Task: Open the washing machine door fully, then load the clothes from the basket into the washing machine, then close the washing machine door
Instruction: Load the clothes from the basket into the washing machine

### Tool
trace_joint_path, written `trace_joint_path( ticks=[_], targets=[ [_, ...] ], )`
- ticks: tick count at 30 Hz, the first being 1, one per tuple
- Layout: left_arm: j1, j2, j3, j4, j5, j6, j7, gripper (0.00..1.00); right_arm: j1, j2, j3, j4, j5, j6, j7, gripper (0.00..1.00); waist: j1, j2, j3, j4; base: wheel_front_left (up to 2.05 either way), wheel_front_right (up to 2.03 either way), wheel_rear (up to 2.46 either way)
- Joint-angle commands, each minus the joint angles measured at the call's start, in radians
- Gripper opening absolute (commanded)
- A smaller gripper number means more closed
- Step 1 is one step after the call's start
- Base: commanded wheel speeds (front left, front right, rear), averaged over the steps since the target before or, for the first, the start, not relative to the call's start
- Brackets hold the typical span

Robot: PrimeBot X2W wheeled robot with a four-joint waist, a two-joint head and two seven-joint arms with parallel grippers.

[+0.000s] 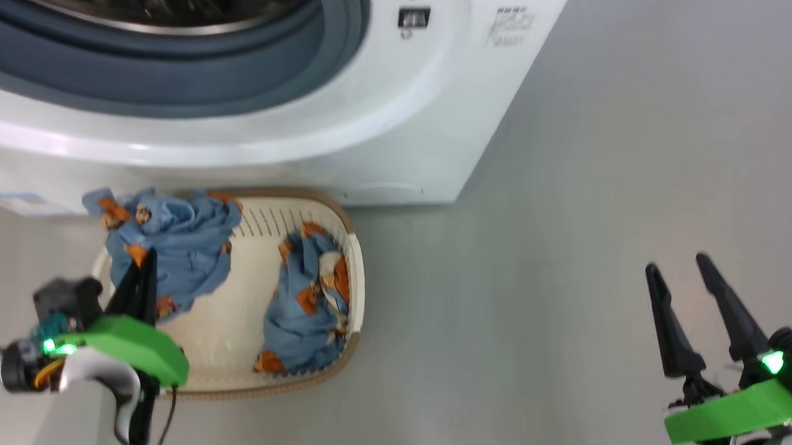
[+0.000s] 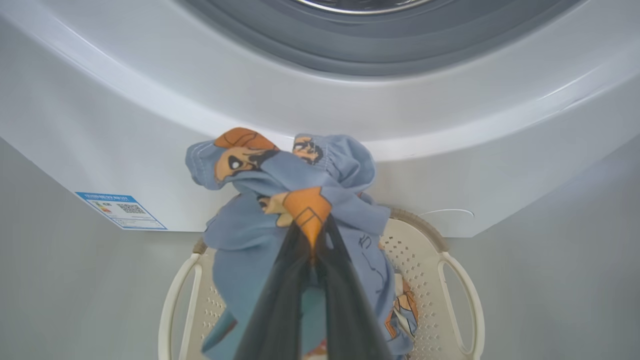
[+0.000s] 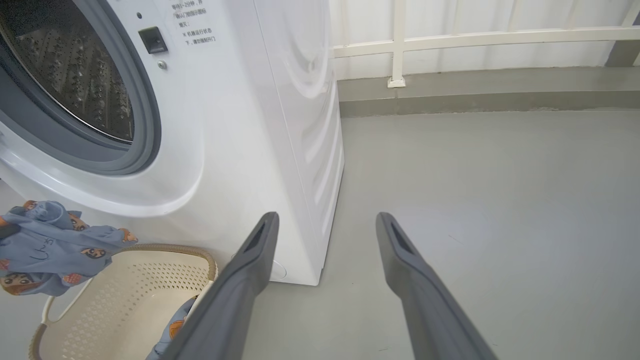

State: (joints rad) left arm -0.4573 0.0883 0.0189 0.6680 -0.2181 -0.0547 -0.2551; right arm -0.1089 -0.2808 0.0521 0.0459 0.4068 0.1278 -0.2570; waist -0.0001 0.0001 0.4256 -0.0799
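Garment (image 2: 300, 170) in left jaws | above basket (image 2: 425, 250) rim | below gasket (image 2: 380, 50)

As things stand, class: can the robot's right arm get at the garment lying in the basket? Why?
Probably yes: the right gripper is open and empty, only bare floor lies between it and the basket, and the garment lies uncovered on that side.

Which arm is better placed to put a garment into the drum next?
Left: the left end effector grips a garment below the drum; the right end effector is open, aside.
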Motion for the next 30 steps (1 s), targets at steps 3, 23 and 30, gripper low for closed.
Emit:
trace_joint_path(
  ticks=[3,23,30],
  targets=[
    [0.114,0.003,0.067,-0.135,0.038,-0.022,-0.007,0.00,0.064,-0.020,0.016,-0.009,-0.011,0.003,-0.005,1.00,0.0001,-0.0001,-0.147,0.034,0.00,0.00,0.00],
    [0.510,-0.038,0.098,-0.591,0.059,-0.010,-0.007,0.00,0.222,-0.002,-0.045,-0.010,-0.021,0.003,-0.005,1.00,0.0001,-0.0001,-0.288,0.028,0.00,0.00,0.00],
    [0.553,-0.038,0.065,-0.668,0.038,0.028,-0.007,0.00,0.231,-0.001,-0.058,-0.014,-0.023,0.003,-0.005,1.00,0.0001,-0.0001,-0.289,0.030,0.00,0.00,0.00]
  ],
)
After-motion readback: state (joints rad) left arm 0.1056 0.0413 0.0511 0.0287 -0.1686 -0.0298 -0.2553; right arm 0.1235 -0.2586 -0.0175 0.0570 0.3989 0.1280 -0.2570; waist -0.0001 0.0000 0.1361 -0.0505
